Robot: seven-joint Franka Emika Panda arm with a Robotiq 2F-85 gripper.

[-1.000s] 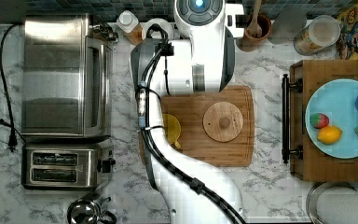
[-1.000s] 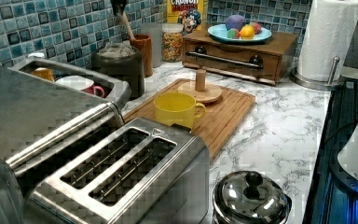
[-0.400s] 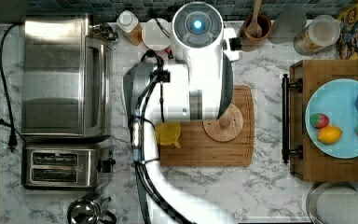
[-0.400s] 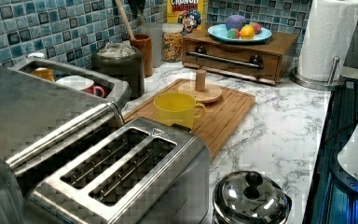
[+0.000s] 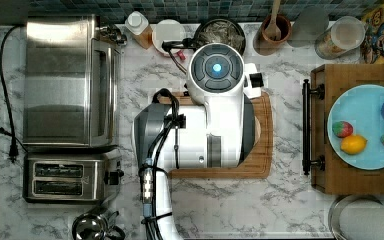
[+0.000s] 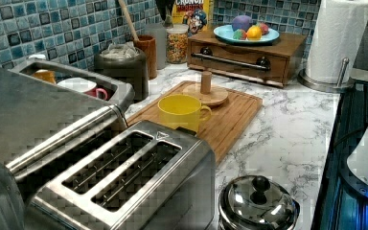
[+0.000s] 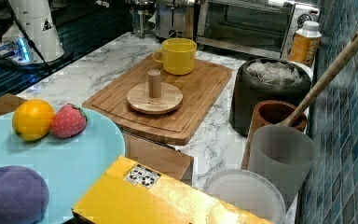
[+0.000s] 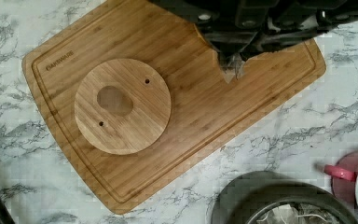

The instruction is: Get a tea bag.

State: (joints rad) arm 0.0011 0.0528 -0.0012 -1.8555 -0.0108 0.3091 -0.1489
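The gripper (image 8: 233, 70), pinching a tea bag (image 8: 234, 66), hangs over the cutting board (image 8: 177, 116) beside the round lid (image 8: 135, 121).

The tea bag (image 8: 233, 65) is a small pale grey-beige paper sachet, crumpled and roughly triangular, tapering to a point at its free end. It hangs from the dark pincer (image 8: 235, 52), whose fingers are closed on its upper part, with the lower part dangling free. It is suspended above the wooden cutting board (image 8: 168, 107), beside the round wooden lid (image 8: 122, 105) and apart from it.
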